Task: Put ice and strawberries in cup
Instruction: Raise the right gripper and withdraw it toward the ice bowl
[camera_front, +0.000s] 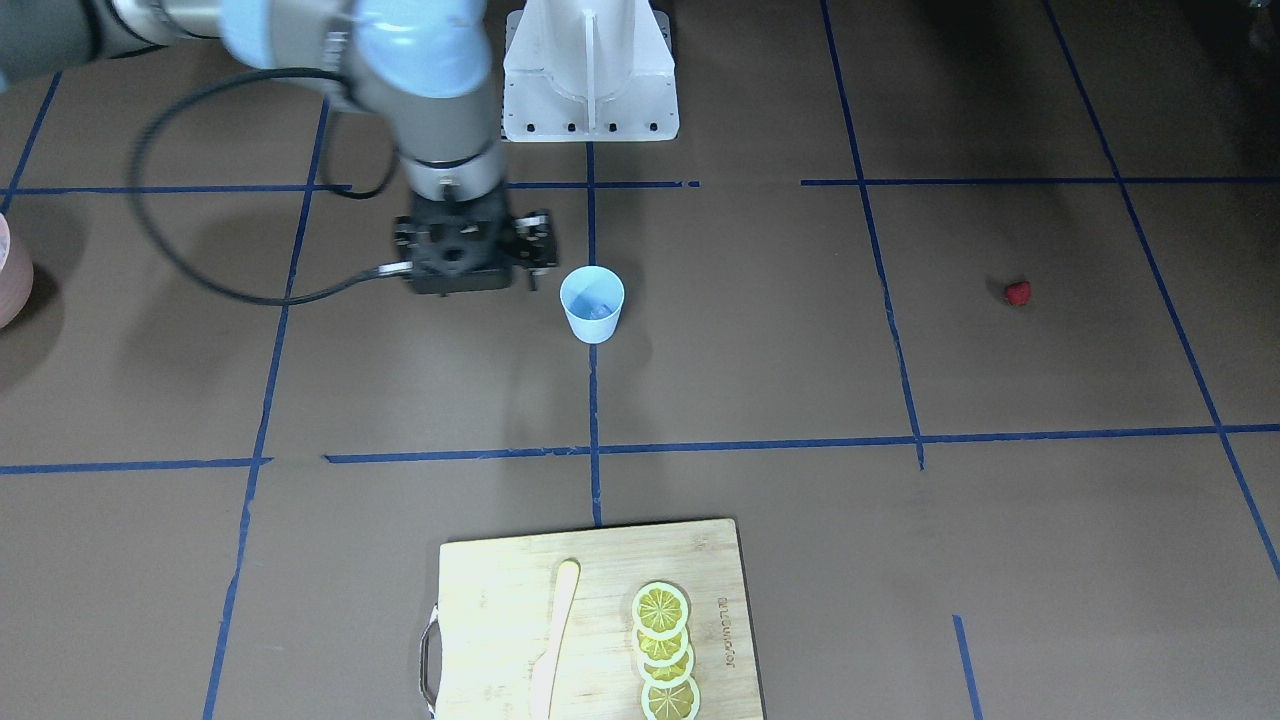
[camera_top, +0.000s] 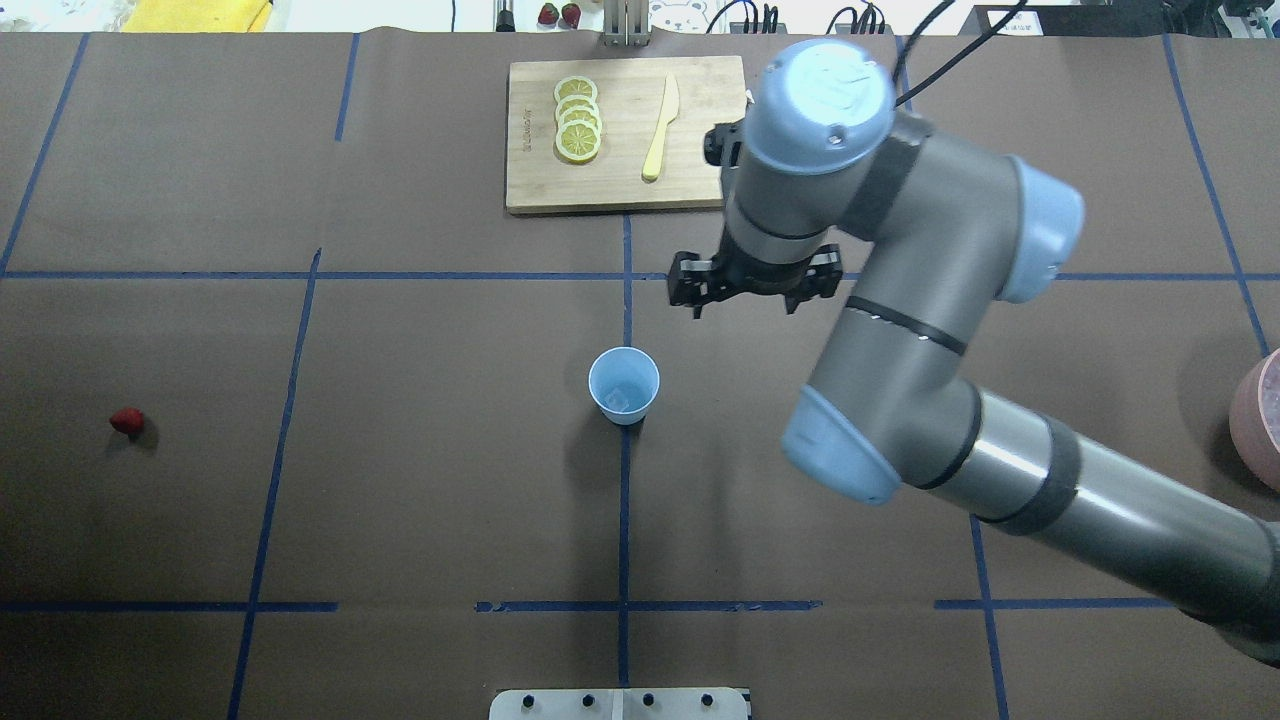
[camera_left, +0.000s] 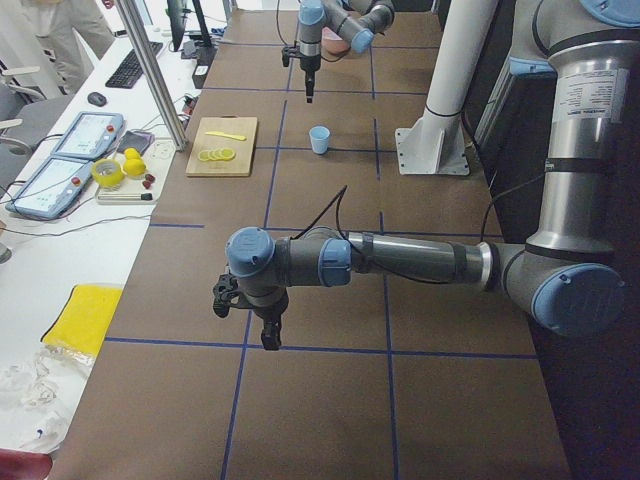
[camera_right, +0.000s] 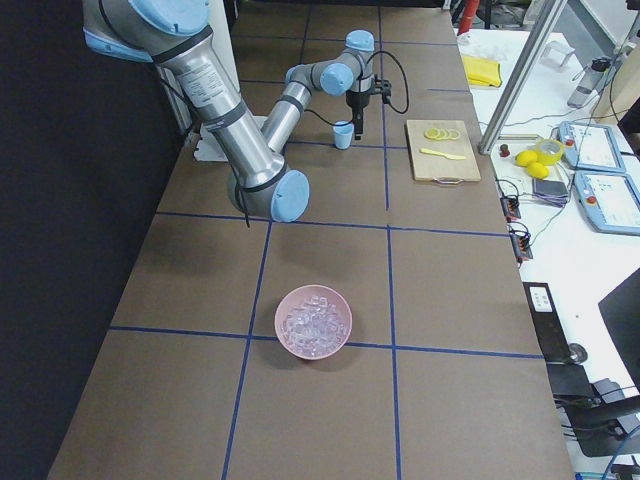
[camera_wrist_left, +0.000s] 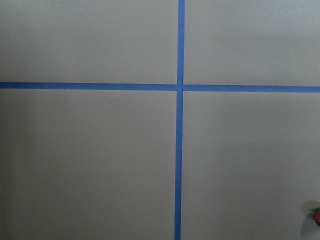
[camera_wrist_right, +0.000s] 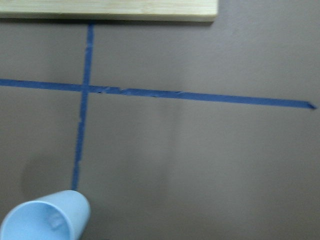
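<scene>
Strawberry (camera_top: 126, 421), at nine o'clock from the cup (camera_top: 627, 416) holding ice (camera_top: 619, 400), may roll under a skewed pinch; jaws' spread cannot be told.

Picture edges are cutting off the strawberry (camera_wrist_left: 317, 216) and the pink bowl (camera_top: 1262, 420); the cup (camera_wrist_right: 45, 222) is holding a blur, perhaps ice (camera_wrist_right: 53, 219).

Right arm (camera_top: 1050, 480) stretched far out, elbow bent, forearm doubled back, wrist turned straight down. My right gripper (camera_right: 358, 128) hangs vertical, fingers pointing down, nothing visibly in them; jaw spread unreadable from any view. Left arm (camera_left: 410, 258) reaches out low and level, wrist bent downward. My left gripper (camera_left: 268, 338) hovers low, pointing down; spread unreadable too.
</scene>
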